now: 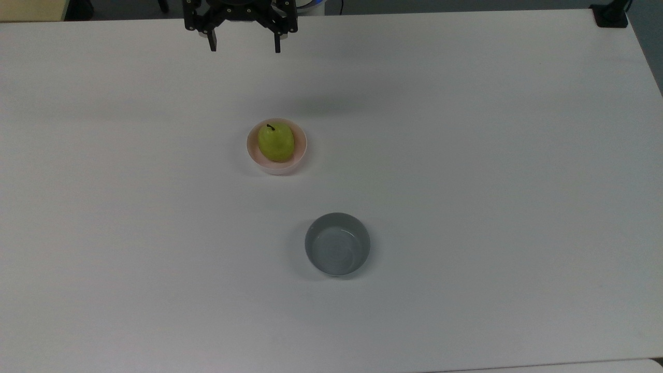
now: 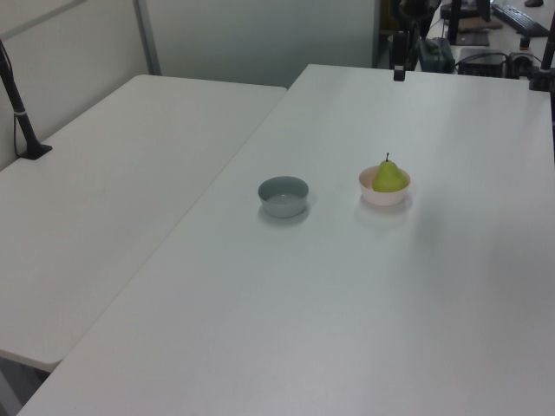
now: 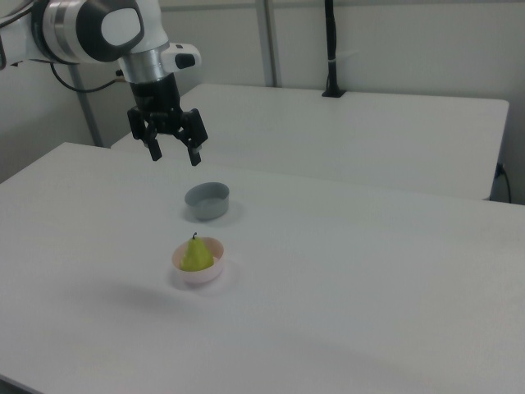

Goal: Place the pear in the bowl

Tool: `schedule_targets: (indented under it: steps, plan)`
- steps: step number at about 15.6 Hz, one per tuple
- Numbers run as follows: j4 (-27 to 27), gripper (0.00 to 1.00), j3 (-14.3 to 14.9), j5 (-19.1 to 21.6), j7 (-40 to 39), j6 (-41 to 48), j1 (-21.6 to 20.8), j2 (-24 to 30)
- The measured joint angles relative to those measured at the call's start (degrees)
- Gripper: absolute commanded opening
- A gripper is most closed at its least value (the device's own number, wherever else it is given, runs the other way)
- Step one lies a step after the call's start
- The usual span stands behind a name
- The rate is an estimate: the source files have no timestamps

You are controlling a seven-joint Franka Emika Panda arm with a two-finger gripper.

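pear [image 1: 276, 142] in bowl [image 1: 302, 153] | gripper [image 3: 175, 154] spread (right view: arm [image 3: 98, 31])

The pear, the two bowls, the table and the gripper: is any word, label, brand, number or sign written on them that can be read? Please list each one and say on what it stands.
No readable text anywhere.
pear: no sticker, no writing.
pink bowl: plain.
grey bowl: plain.
table: bare white, no marks.
gripper, open, and the arm: no label can be made out.
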State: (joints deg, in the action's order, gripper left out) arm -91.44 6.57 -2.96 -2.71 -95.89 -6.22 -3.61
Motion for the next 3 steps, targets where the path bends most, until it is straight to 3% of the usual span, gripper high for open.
schedule_targets:
  steps: [3]
  plan:
    - [-0.08, 1.00, 0.00, 0.00, 1.36, 0.02, 0.09, -0.04]
